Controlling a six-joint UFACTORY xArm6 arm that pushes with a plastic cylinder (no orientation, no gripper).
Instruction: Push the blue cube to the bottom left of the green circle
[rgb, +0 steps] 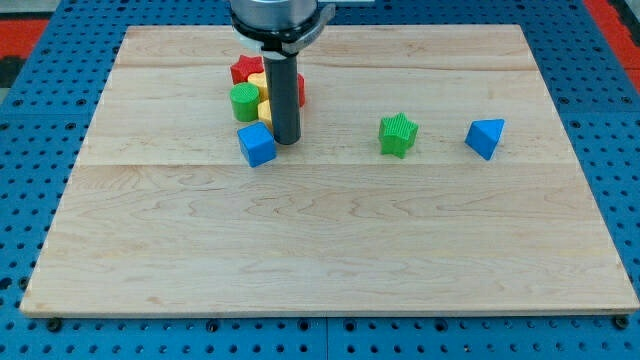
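Resting on the pale wooden board (330, 240), my tip (287, 141) touches the blue cube's (256, 145) right side; that cube sits just below the green circle (244, 102). No fingers, no writing.

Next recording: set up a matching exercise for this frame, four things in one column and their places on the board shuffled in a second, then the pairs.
Things:
1. blue cube
2. green star block
3. blue triangular block
4. green circle

Places:
A. farthest toward the view's right
B. in the cluster beside the red and yellow blocks, near the view's top
C. just to the view's left of my tip
D. alone, between the rod and the blue triangular block

Pairs: 1-C, 2-D, 3-A, 4-B
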